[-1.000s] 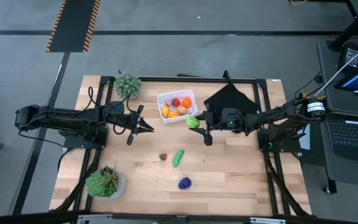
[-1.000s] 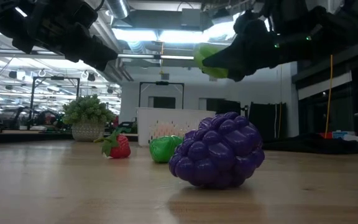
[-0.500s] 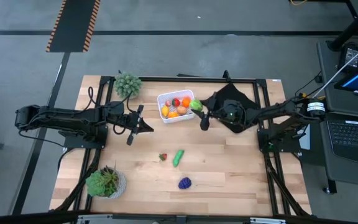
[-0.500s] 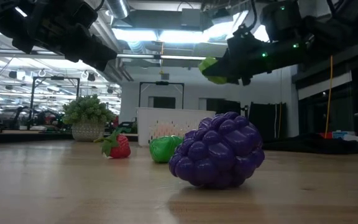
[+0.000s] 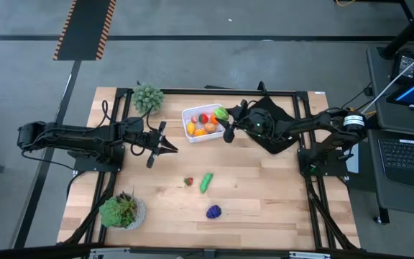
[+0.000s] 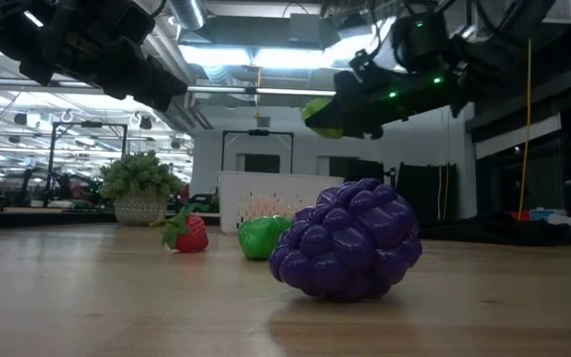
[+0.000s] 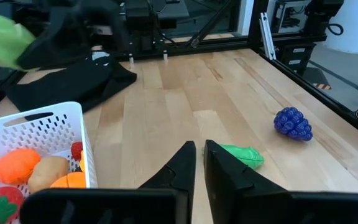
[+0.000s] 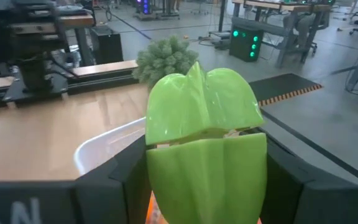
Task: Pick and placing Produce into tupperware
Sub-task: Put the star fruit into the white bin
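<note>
The white tub (image 5: 204,124) stands at the table's far middle, with yellow, orange and red produce in it. My right gripper (image 5: 226,122) hovers over the tub's right end, shut on a light green vegetable (image 8: 204,140). It shows high in the low view too (image 6: 323,114). A strawberry (image 5: 187,181), a green vegetable (image 5: 205,181) and purple grapes (image 5: 213,211) lie on the wood nearer me. My left gripper (image 5: 169,147) is shut, left of the tub, touching nothing. My right gripper pinches the light green vegetable by its two opposite sides (image 8: 157,155) between the two fingers (image 8: 114,183). It comes from the table's right, slanting a little downward. The vegetable is lifted clear above the tub's rim (image 8: 101,146).
A black folded cloth (image 5: 272,115) lies right of the tub, under my right arm. One potted plant (image 5: 148,97) stands at the far left, another (image 5: 123,210) at the near left corner. Bare wood lies between the loose produce and the tub.
My right gripper, still shut on the green vegetable, has carried it from beside the tub's near right corner toward the far edge and slightly left, to above the tub's right end. My left arm has kept still.
</note>
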{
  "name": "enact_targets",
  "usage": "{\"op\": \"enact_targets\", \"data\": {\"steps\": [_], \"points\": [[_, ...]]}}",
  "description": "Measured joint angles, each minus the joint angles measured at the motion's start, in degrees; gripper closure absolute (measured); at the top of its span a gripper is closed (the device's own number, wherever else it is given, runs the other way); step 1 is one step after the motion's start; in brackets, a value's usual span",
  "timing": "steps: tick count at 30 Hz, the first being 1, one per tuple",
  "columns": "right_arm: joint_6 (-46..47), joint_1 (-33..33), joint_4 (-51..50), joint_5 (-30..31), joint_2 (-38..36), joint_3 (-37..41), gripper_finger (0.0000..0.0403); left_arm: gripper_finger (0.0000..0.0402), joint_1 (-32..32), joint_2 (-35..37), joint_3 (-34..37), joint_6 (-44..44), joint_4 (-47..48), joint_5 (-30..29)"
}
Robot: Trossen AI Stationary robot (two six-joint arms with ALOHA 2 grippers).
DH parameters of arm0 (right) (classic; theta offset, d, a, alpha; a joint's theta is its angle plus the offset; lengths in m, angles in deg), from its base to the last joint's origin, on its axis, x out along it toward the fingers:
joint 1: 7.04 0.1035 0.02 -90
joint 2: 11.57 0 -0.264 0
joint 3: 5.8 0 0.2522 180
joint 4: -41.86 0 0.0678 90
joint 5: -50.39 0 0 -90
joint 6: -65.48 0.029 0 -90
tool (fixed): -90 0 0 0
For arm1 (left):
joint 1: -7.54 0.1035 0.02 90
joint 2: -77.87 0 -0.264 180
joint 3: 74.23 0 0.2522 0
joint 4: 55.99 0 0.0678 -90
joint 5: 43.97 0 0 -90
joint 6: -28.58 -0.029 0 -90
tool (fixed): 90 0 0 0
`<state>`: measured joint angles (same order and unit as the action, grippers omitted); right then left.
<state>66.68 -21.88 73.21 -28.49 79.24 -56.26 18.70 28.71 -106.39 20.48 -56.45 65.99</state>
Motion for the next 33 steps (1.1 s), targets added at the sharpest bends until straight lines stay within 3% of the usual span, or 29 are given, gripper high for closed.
{"op": "enact_targets", "data": {"steps": [9,16,23,33], "points": [[-1.6,-2.23,-3.02,-0.6,9.6,-10.61,0.019,0.0352,0.0,0.0,0.0,-0.02,0.07,0.02],[-3.52,-3.51,-25.31,-6.56,11.88,-22.07,0.019,0.0336,0.0,0.0,0.0,-0.04,0.2,0.02],[-8.14,-3.55,-51.41,-6.92,11.88,-33.43,0.019,0.0323,0.0,0.0,0.0,-0.17,0.2,0.02],[-14.56,-4.14,-70.55,-11.16,11.84,-43.64,0.019,0.0308,0.0,0.0,0.0,-1.49,0.13,0.02]]}}
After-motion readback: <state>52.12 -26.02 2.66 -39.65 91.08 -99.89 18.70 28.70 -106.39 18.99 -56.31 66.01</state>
